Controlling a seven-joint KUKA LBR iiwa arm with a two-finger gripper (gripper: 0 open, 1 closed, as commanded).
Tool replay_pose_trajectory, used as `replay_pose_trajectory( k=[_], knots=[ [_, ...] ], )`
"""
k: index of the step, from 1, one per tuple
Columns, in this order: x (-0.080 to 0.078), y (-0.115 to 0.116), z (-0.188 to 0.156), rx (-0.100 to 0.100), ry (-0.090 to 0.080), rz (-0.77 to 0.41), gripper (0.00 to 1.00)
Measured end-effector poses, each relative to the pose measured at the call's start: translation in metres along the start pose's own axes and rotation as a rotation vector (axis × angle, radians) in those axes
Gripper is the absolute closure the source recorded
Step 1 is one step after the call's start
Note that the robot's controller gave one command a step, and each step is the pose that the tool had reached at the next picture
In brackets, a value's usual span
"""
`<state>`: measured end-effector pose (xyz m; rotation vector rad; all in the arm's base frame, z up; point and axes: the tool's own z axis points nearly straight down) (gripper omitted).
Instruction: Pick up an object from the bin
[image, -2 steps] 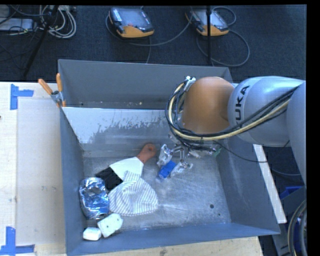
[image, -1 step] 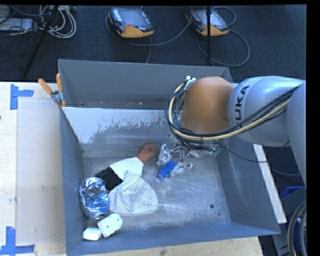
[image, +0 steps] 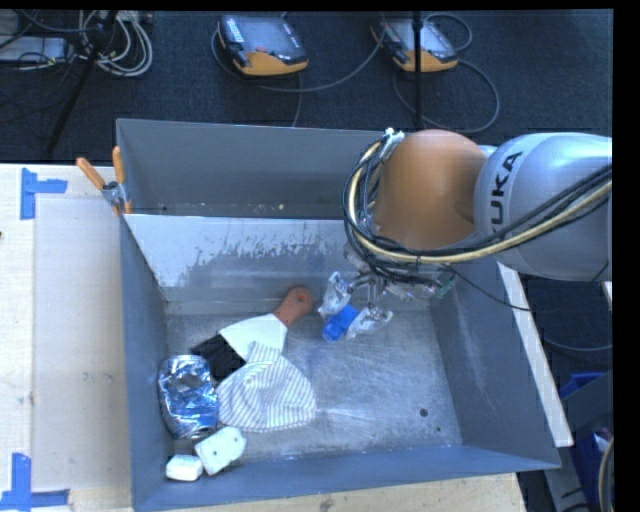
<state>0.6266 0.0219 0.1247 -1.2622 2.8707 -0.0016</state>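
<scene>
We see the pincer (image: 362, 303) low over the back middle of the grey bin (image: 480, 370), hanging under the arm's orange cover (image: 430, 190). A small blue thing (image: 341, 324) lies right at its tip, on its left side, resting on the bin floor or just off it. We cannot tell whether the pincer is open or closed, nor whether it grips the blue thing. Just left of it lies a brown rounded handle (image: 293, 303) joined to a white piece (image: 255, 333). Further toward the front left corner sits a heap: a black block (image: 218, 354), a striped cloth (image: 268, 396), a crumpled silver-blue packet (image: 186, 396) and two small white lumps (image: 220, 449).
</scene>
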Motion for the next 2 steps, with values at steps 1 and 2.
replay_pose_trajectory(
  k=[1,2],
  knots=[
    [0.001,0.001,-0.004,-0.003,0.002,0.002,1.0],
    [-0.002,0.0,-0.047,-0.001,0.0,0.005,1.0]
  ],
)
